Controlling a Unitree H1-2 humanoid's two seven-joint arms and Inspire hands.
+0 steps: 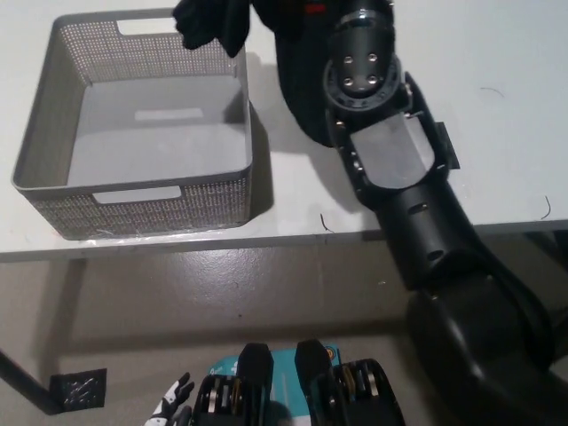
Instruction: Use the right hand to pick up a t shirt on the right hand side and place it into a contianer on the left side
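The black t-shirt [213, 25] hangs in the air at the top edge of the head view, bunched over the far right corner of the grey mesh container [133, 209]. A fold of it trails down to the right beside the container. My black right hand [277, 11] is shut on the t-shirt and is hard to tell apart from the dark cloth. Its forearm [366, 62] reaches up across the white table [497, 133]. The container holds nothing. My white left hand [173, 410] rests low at the bottom left, open.
The table's front edge runs across the middle of the picture, with brown floor below it. A small black plate [75, 390] lies on the floor at the bottom left. Loose dark threads [322, 222] lie on the table near its edge.
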